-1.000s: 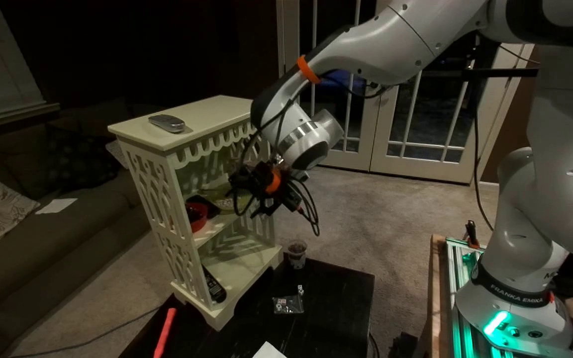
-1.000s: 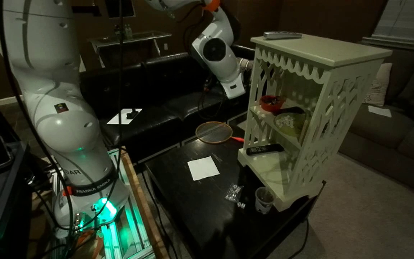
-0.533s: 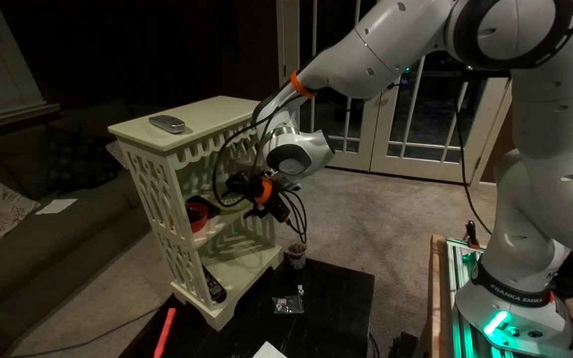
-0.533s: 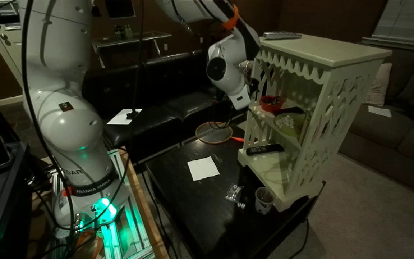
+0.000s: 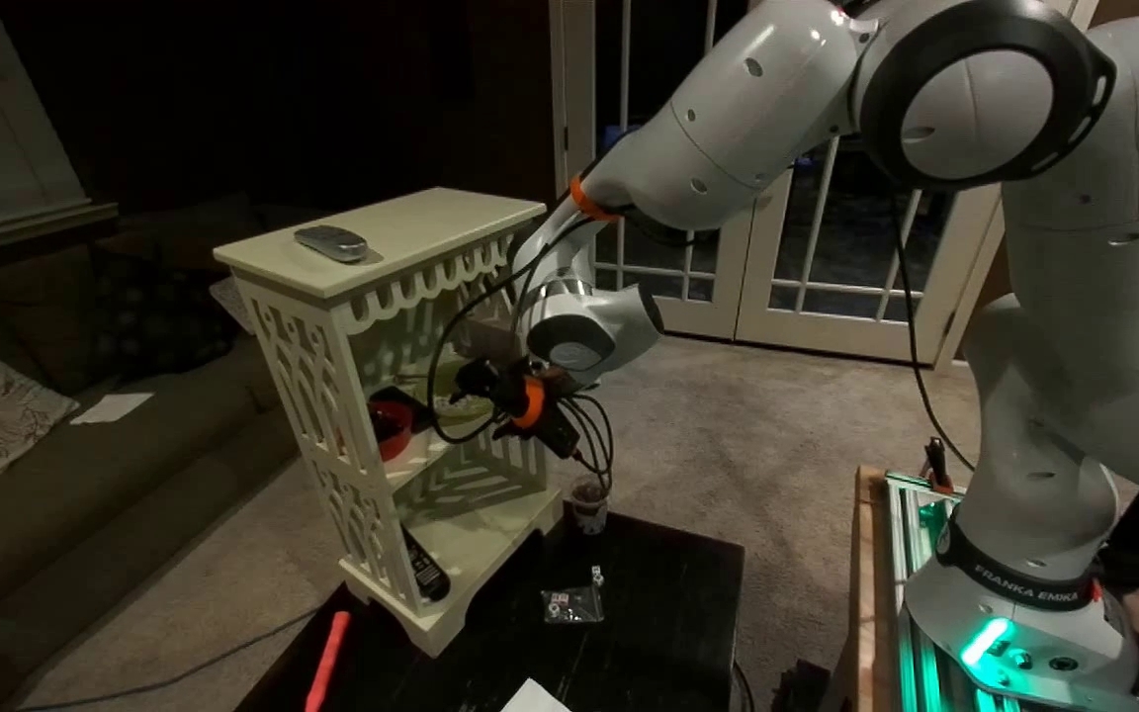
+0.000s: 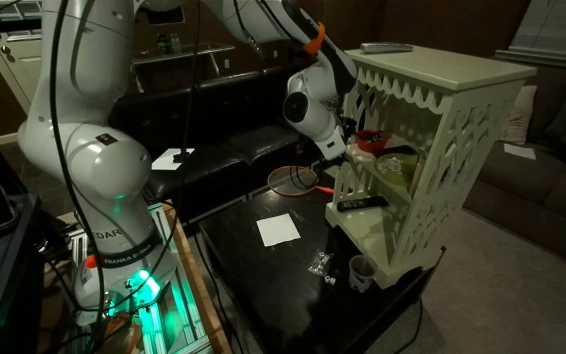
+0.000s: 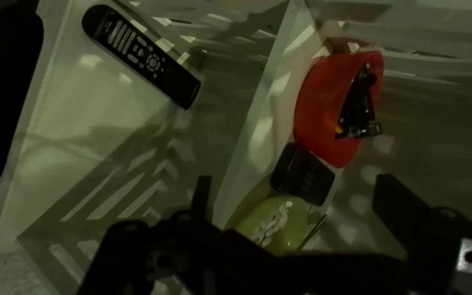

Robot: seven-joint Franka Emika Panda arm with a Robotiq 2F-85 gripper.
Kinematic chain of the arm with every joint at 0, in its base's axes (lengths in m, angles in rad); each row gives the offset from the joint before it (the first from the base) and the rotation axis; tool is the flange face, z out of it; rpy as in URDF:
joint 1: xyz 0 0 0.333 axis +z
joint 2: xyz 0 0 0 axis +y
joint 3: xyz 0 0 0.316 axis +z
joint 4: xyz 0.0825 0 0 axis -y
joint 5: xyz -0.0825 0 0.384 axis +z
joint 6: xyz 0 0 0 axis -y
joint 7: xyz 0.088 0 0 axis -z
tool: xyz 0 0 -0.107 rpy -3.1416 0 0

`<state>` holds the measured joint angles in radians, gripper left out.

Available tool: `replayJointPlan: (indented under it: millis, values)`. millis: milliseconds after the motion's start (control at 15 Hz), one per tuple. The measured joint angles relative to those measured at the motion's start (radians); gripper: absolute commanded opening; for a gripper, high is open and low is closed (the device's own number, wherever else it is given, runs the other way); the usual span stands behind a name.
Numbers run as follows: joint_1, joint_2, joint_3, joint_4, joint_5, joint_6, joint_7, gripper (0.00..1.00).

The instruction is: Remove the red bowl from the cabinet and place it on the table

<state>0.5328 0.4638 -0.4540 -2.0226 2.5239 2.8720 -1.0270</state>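
While a white Franka arm (image 6: pixel 320 78) stretches across a dim living room, its black gripper (image 7: pixel 294 184) hangs at the open front of a cream-white cabinet (image 5: pixel 431 222), the two fingers (image 7: pixel 395 196) spread well apart and released. The red bowl (image 7: pixel 322 106), dark items inside it, sits on the upper of the cabinet's two shelves, close to one lattice side; in the wrist view it shows clear of both fingertips. From where I stand, a small black object (image 7: pixel 301 174) lies just beside the bowl, and next along the shelf comes a green dish (image 6: pixel 407 167) scattered with small white pieces. A black remote control (image 7: pixel 141 57) lies on the lower shelf, while a silver-gray remote control (image 6: pixel 386 47) rests on the cabinet's flat top. The cabinet itself stands on a low black table (image 6: pixel 263 275). There, a plastic cup (image 6: pixel 359 282) stands upright just beside the cabinet's base, near two white dice (image 6: pixel 332 281) and a clear plastic bag (image 6: pixel 320 264) whose small contents I cannot make out. A square sheet of white paper (image 6: pixel 278 229) lies flat on the tabletop, and a racket (image 6: pixel 283 182) with a red handle (image 5: pixel 330 658) lies at the table's edge near the cabinet. A black sofa (image 6: pixel 224 147) lines the room behind, a second white sheet (image 6: pixel 165 160) on its seat.
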Motion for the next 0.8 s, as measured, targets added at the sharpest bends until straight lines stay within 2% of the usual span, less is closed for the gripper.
replayJointPlan:
  millis: [133, 267, 600, 800]
  values:
    - [0.089, 0.002, -0.072, 0.006, -0.001, 0.066, 0.027, 1.0]
    - [0.125, 0.003, -0.088, 0.007, -0.001, 0.085, 0.04, 1.0]
    - [0.133, 0.014, -0.105, 0.019, -0.002, 0.083, 0.096, 1.0]
    - [0.134, 0.04, -0.086, 0.047, -0.003, 0.093, 0.162, 1.0]
